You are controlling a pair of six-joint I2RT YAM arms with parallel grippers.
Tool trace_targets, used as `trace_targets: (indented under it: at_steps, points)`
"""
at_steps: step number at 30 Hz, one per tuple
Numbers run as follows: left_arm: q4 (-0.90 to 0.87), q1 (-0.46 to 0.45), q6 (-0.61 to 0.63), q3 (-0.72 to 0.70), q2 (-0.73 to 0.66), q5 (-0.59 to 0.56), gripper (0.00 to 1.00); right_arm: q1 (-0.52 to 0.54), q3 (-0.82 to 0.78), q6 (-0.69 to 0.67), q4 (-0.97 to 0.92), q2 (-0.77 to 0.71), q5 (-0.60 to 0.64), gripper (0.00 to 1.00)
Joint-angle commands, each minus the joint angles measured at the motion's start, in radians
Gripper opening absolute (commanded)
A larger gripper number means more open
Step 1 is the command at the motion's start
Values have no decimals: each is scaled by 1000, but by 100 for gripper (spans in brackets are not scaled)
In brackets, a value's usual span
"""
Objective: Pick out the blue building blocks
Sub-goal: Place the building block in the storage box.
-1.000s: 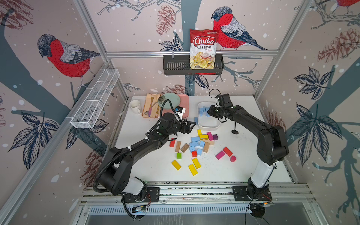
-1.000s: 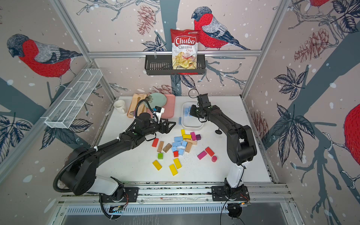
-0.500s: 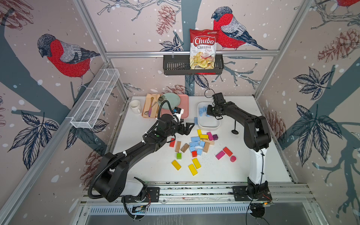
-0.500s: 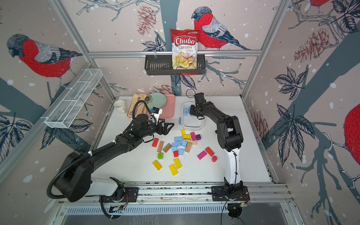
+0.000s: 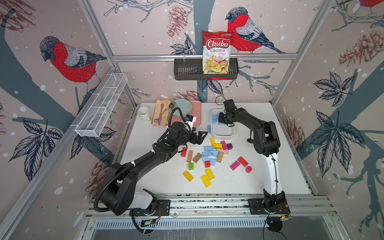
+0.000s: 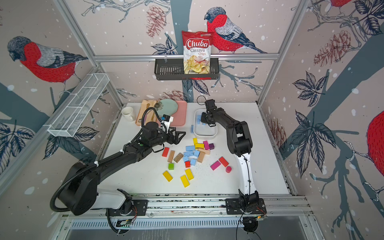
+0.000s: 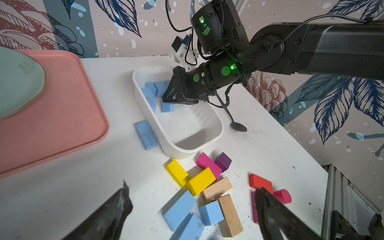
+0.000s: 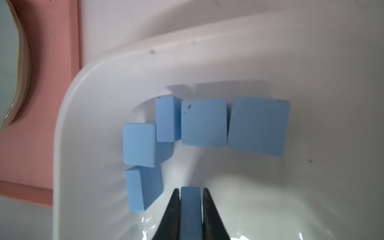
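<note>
One blue block (image 8: 190, 212) in right tool (image 8: 190, 190), inside tub (image 8: 87, 99)

Left arm (image 5: 145, 160): stretched forward, raised.
Left gripper (image 5: 202, 137): jaws wide apart, empty.
Right arm (image 5: 259, 128): elbow bent, wrist down.
Right gripper (image 8: 190, 197): clamps a blue block (image 8: 190, 214).

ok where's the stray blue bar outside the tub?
In a top view the blue bar lies on the table beside the white tub, between it and the pink tray.
</note>
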Motion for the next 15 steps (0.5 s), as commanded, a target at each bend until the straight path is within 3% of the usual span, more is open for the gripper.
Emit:
trace_targets:
  at_steps: [1, 9, 15]
  points:
    - [14, 2, 9, 4, 4, 6, 96, 1, 28, 6, -21, 21, -1, 16]
    - [19, 2, 5, 4, 10, 12, 96, 5, 80, 18, -36, 59, -37, 30]
    - [26, 2, 1, 4, 18, 18, 96, 6, 81, 41, -27, 53, -75, 32]
